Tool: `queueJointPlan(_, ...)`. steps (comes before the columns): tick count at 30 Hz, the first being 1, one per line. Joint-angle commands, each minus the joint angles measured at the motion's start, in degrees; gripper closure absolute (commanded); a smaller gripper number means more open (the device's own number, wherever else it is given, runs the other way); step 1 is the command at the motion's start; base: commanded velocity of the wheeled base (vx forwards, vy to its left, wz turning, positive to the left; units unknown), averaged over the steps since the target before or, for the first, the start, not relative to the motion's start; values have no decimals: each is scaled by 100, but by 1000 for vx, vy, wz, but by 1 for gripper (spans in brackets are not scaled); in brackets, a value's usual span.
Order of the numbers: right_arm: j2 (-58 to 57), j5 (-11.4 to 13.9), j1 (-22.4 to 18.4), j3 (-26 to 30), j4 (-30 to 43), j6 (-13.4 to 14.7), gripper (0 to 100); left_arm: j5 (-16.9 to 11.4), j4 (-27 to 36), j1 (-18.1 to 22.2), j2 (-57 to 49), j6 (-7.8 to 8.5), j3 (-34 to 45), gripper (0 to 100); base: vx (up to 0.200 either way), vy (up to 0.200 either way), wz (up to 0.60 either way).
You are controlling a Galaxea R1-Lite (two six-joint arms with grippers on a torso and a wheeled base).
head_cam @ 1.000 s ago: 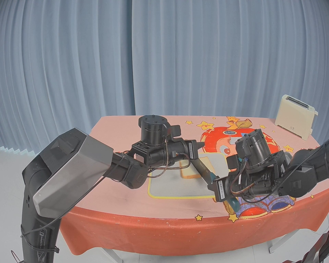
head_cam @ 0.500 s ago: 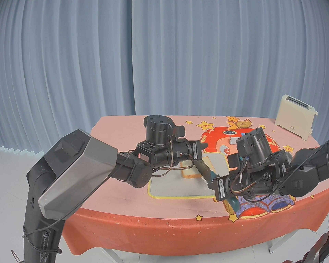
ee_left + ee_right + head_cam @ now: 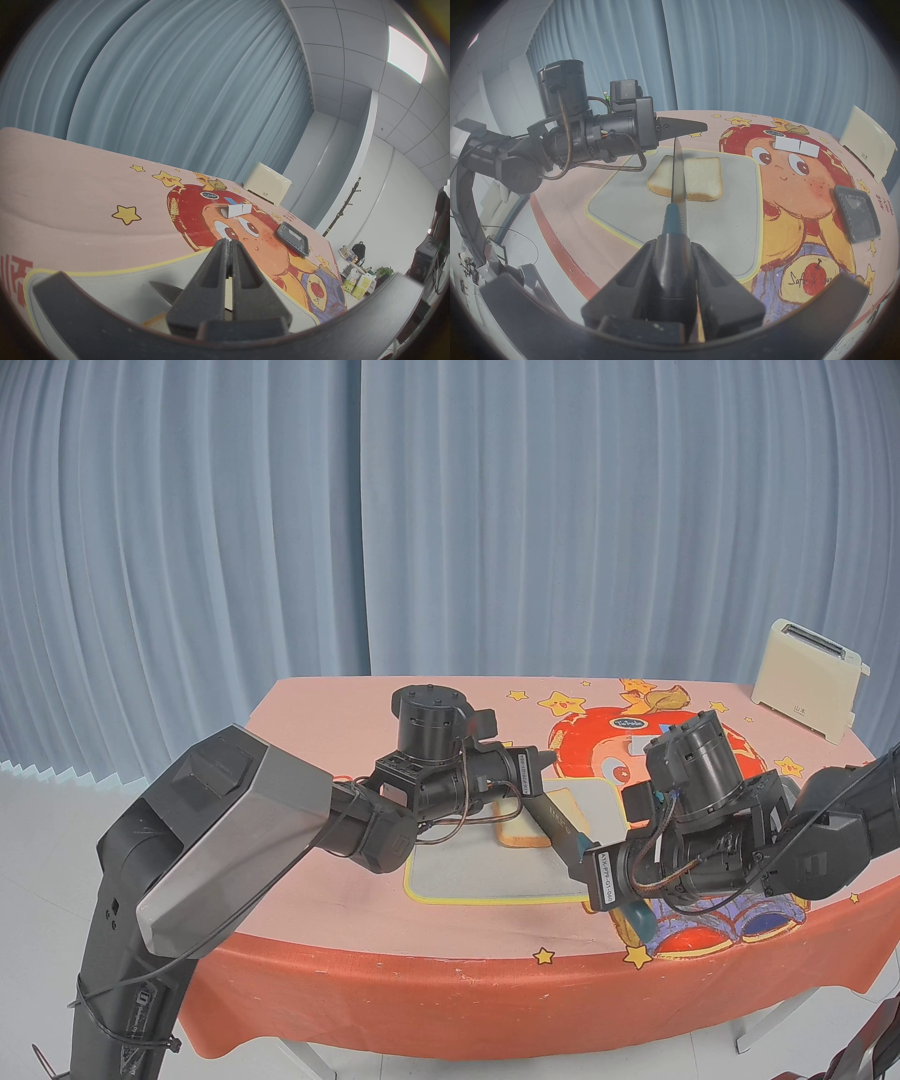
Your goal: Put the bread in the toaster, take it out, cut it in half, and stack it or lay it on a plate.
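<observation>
On grey mat (image 3: 628, 211), bread (image 3: 703, 178) under knife (image 3: 678, 178) in R fingers (image 3: 726, 295)

Pleated blue-grey fabric curtain (image 3: 450, 519) runs the full width behind the table. Salmon-orange tablecloth (image 3: 328, 726) covers the top and hangs over the front edge. Print on it: big cartoon girl with red hair (image 3: 787, 187), scattered yellow stars (image 3: 126, 214). White paper strip (image 3: 796, 145) lies flat on the cartoon's forehead. White table leg (image 3: 773, 1016) shows under the cloth, robot's right. Left wrist view: lit rectangular ceiling panel (image 3: 407, 54), thin dark pole stand (image 3: 344, 206) against the white wall, small bags and clutter (image 3: 358, 276) on the floor near it.
</observation>
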Motion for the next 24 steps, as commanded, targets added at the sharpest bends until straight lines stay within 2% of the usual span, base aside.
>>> queueJointPlan(1,8,5,-5,-6,-34,-1,100,-8,28,-4,145,-3,-20,100,0,0,0)
queueJointPlan(24,-89,14,-48,-59,-43,-1,100,-8,274,13,118,-3,-310,100,0,0,0)
